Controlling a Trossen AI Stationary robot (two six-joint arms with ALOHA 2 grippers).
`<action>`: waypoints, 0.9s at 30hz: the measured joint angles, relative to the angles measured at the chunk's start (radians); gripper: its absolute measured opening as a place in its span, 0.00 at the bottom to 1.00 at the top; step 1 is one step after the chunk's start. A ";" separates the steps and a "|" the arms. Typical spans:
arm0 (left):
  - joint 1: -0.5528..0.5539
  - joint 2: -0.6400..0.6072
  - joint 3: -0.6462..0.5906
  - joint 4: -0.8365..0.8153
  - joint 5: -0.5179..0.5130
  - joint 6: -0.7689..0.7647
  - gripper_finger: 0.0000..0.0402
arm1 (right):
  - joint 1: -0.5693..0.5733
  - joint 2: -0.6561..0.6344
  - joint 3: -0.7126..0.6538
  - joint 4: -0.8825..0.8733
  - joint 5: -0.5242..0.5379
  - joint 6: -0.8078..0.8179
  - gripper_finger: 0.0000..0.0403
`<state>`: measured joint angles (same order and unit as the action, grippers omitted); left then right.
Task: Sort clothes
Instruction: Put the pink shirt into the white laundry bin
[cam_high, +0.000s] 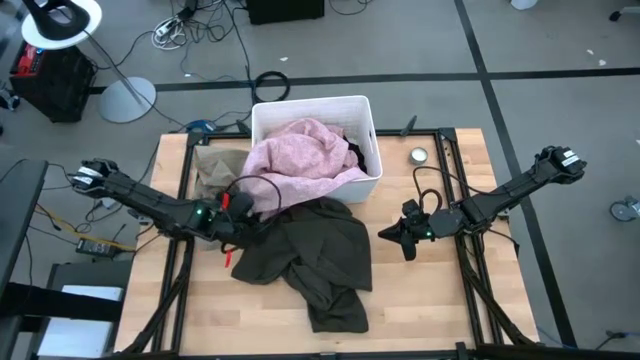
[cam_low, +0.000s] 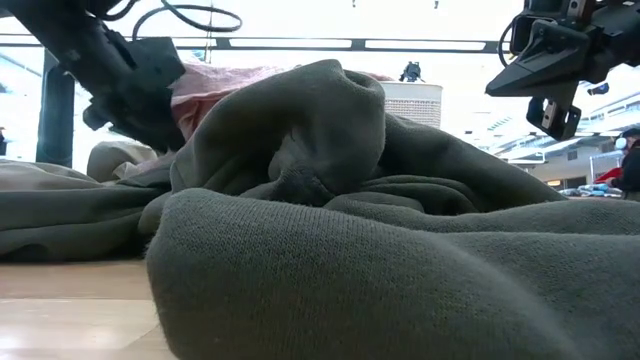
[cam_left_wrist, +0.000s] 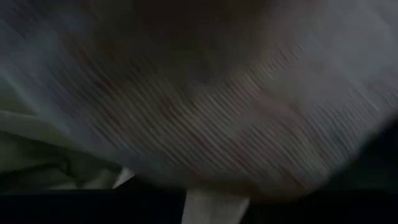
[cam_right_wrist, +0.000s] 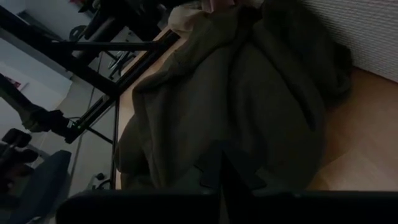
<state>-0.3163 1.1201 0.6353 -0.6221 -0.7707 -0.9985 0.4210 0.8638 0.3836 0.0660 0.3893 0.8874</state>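
The left gripper is buried where the ribbed pink garment, spilling from the white bin, meets the thick olive sweatshirt on the bench; I cannot tell its fingers. It seems mid-grasp. The right gripper hovers beside, its fingers apparently pressed together.

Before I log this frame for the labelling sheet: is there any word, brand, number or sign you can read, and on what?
None can be read. The white bin, pink garment and olive garment show no print. The small round object by the bin is too small to read.
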 joint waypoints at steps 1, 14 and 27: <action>0.014 0.000 0.000 0.004 0.000 0.000 0.37 | 0.000 0.000 0.000 0.000 0.000 0.001 0.01; 0.052 -0.001 0.167 -0.124 0.160 0.084 0.01 | 0.000 0.000 0.000 0.000 0.000 0.007 0.01; 0.080 -0.002 0.643 -0.470 0.008 0.301 0.00 | 0.000 0.000 0.000 -0.001 0.001 -0.018 0.01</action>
<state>-0.2358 1.1179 1.2788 -1.0917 -0.7624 -0.6976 0.4210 0.8637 0.3836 0.0652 0.3901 0.8696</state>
